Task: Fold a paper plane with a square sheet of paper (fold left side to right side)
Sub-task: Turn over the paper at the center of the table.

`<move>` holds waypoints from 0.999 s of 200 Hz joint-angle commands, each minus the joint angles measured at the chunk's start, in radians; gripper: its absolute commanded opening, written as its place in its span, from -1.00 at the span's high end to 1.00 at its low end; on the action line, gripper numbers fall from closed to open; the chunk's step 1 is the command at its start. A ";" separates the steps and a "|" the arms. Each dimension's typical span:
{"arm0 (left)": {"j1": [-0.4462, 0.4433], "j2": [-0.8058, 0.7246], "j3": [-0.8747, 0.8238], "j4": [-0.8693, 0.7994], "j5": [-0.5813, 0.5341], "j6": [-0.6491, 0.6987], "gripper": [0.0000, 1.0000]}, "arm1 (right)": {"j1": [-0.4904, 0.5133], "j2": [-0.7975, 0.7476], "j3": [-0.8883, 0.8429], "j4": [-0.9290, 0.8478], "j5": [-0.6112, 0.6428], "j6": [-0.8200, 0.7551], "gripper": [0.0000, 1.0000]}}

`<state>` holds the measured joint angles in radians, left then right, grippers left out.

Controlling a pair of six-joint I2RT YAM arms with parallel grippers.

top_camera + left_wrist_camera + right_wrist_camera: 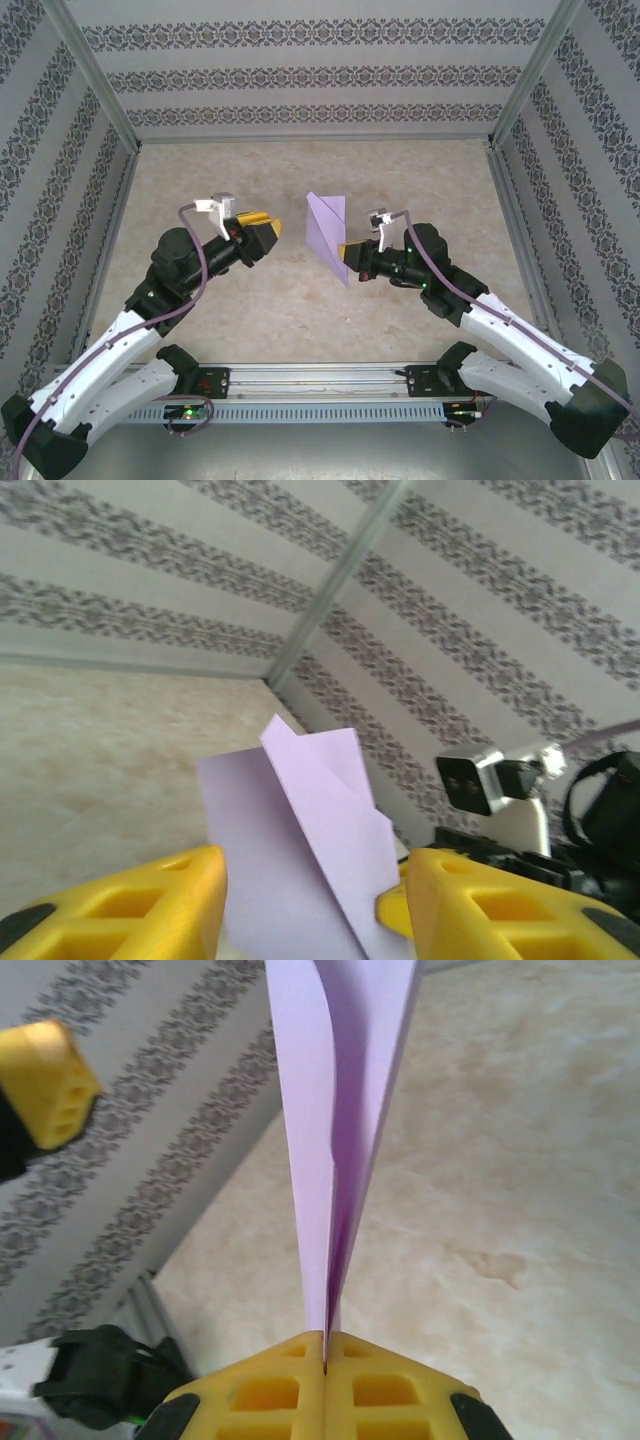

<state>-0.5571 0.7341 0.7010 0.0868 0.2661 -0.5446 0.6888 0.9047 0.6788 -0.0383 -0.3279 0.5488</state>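
The lavender sheet of paper (328, 232) is folded into a pointed, creased shape and stands on edge in the air above the table's middle. My right gripper (345, 252) is shut on its right edge, above the lower tip. In the right wrist view the paper (330, 1140) rises from the closed right gripper (325, 1345), its two layers spreading apart higher up. My left gripper (270, 230) hangs open to the left of the paper, not touching it. In the left wrist view the paper (310, 850) shows beyond the open left gripper (312, 892), between the two yellow fingers (160, 900).
The beige marbled table (320, 320) is enclosed by patterned walls (320, 70) with metal corner posts (520, 90). The rail with both arm bases (320, 385) runs along the near edge. The right wrist camera (470, 778) faces the left gripper from close by.
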 commanded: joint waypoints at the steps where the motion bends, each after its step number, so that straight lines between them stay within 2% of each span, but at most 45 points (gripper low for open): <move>1: -0.004 -0.077 -0.018 -0.150 -0.172 0.078 -0.09 | 0.076 0.027 0.091 -0.220 0.298 -0.136 1.00; 29: -0.003 -0.161 -0.021 -0.242 -0.294 0.101 -0.19 | 0.207 0.136 0.201 -0.391 0.637 -0.188 1.00; 48: -0.003 -0.207 -0.023 -0.294 -0.369 0.107 -0.22 | 0.277 0.273 0.293 -0.515 0.843 -0.192 1.00; 69: -0.004 -0.251 -0.029 -0.330 -0.429 0.106 -0.22 | 0.336 0.453 0.407 -0.653 1.021 -0.169 1.00; 90: -0.003 -0.279 -0.038 -0.350 -0.463 0.103 -0.23 | 0.378 0.644 0.527 -0.780 1.143 -0.130 1.00; 127: -0.003 -0.281 -0.031 -0.377 -0.474 0.106 -0.23 | 0.415 0.945 0.710 -0.948 1.240 -0.059 1.00; 172: -0.003 -0.282 -0.029 -0.387 -0.478 0.106 -0.24 | 0.418 1.139 0.791 -0.957 1.191 -0.059 1.00; 200: -0.003 -0.279 -0.034 -0.383 -0.478 0.099 -0.24 | 0.419 1.200 0.818 -0.957 1.129 -0.072 0.84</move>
<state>-0.5564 0.4591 0.6754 -0.2802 -0.1947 -0.4694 1.0977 2.0727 1.4548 -0.9504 0.8219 0.4721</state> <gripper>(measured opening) 0.618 0.057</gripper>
